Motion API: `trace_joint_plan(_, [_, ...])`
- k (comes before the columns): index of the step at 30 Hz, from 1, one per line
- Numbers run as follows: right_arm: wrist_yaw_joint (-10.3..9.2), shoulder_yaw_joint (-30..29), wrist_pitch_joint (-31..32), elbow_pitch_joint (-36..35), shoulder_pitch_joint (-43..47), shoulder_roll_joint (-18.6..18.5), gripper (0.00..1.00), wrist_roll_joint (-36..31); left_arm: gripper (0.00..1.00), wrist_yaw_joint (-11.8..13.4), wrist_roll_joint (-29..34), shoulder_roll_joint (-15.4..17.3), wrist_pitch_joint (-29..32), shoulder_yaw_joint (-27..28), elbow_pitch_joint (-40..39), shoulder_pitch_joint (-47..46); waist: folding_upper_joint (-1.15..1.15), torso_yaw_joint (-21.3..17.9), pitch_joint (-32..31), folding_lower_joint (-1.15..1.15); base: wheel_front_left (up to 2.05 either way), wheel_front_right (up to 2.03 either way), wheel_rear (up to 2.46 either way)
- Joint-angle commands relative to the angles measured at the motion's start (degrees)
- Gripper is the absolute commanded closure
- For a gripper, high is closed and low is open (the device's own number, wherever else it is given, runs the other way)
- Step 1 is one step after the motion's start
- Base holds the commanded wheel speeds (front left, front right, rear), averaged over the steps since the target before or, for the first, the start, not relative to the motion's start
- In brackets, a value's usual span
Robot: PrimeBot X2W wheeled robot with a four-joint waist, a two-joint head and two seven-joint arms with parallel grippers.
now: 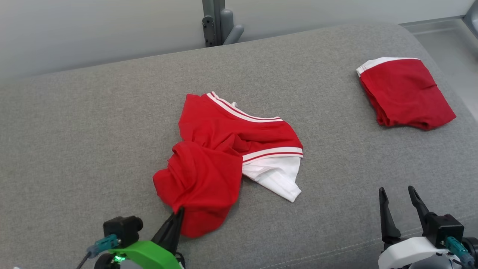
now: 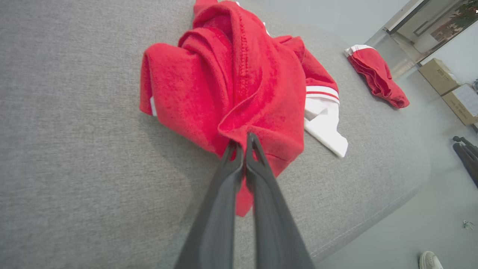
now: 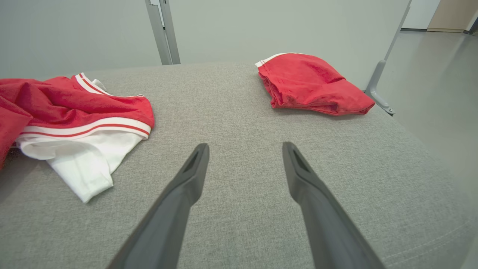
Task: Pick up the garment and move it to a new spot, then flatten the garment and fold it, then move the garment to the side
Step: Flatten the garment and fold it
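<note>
A crumpled red garment (image 1: 220,149) with white stripes and a white part lies in the middle of the grey cushion (image 1: 93,130). My left gripper (image 1: 178,213) is shut on its near red edge, which bunches up around the fingertips (image 2: 242,141). The same garment (image 2: 239,82) rises in folds just beyond the pinch. At the lower right my right gripper (image 1: 396,192) stands open above bare cushion, with nothing between its fingers (image 3: 194,168). The garment (image 3: 74,116) lies to its left, apart from it.
A second red garment (image 1: 405,93), folded, rests at the cushion's far right (image 3: 313,84). A grey metal post (image 1: 216,22) stands behind the cushion. Floor, cardboard boxes (image 2: 448,86) and a shoe (image 2: 429,259) lie beyond the cushion's right edge.
</note>
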Motion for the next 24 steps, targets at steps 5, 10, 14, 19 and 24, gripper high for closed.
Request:
trace_joint_plan(5, [-0.09, -0.2, -0.2, 0.1, 0.9, 0.0, 0.0, 0.0, 1.0, -0.3, 0.4, 9.8, 1.8, -0.7, -8.3, 5.5, 0.0, 1.5, -0.4, 0.0, 0.0, 0.0, 0.0])
trace_joint_plan(10, [-0.09, -0.4, -0.2, -0.1, 0.9, 0.0, 0.0, 0.3, 1.0, 0.7, -0.5, 12.9, 0.8, -0.2, -8.7, 10.8, 0.0, 3.5, -0.2, 0.0, 0.0, 0.0, 0.0])
trace_joint_plan(14, [-0.09, -0.2, -0.2, 0.2, 1.6, 0.1, 0.0, 0.1, 1.0, -0.2, 0.2, 11.3, -0.7, 5.2, -3.9, 14.0, 0.0, 5.1, -0.7, 0.0, 0.0, 0.0, 0.0])
trace_joint_plan(19, [-0.09, -0.2, -0.2, 0.1, 1.6, 0.0, 0.0, -0.5, 1.0, -3.9, 5.5, 7.6, -0.8, 12.2, 1.8, 18.2, 0.0, 6.6, -1.3, 0.0, 0.0, 0.0, 0.0])
trace_joint_plan(24, [-0.09, 0.0, -0.2, 0.2, 2.1, -0.3, 0.0, -0.7, 1.0, -8.2, 9.2, 3.2, -0.8, 20.4, 6.9, 20.5, 0.0, 8.2, -1.6, 0.0, 0.0, 0.0, 0.0])
